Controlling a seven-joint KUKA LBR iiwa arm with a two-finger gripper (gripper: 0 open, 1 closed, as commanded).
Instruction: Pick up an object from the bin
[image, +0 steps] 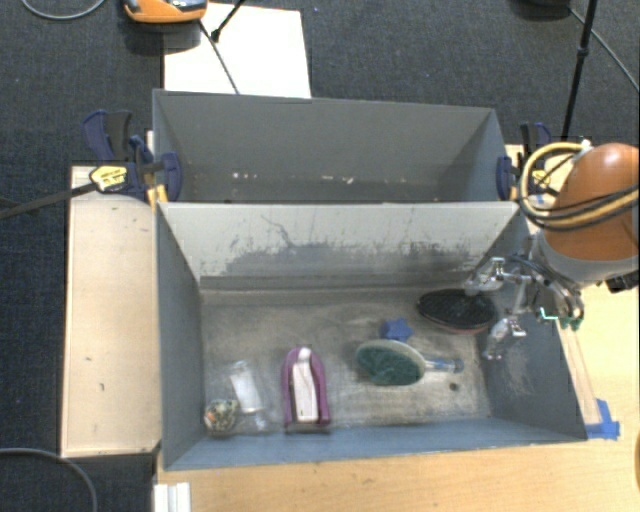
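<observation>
Right now the gripper (496, 305) hangs low by the right wall of the bin (330, 245). Its fingers are spread, one on each side of the right end of a flat black oval object (452, 308). Nearby to the left lie a small blue piece (397, 329) and a round green brush (388, 363).

Disc (450, 310) beside pincer (493, 305), brush (390, 363) before it, package (305, 388) farther left.

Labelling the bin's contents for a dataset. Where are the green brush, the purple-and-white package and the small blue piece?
green brush (388, 364), camera view, middle of its round head.
purple-and-white package (305, 388), camera view, its white centre.
small blue piece (397, 329), camera view, its middle.
</observation>
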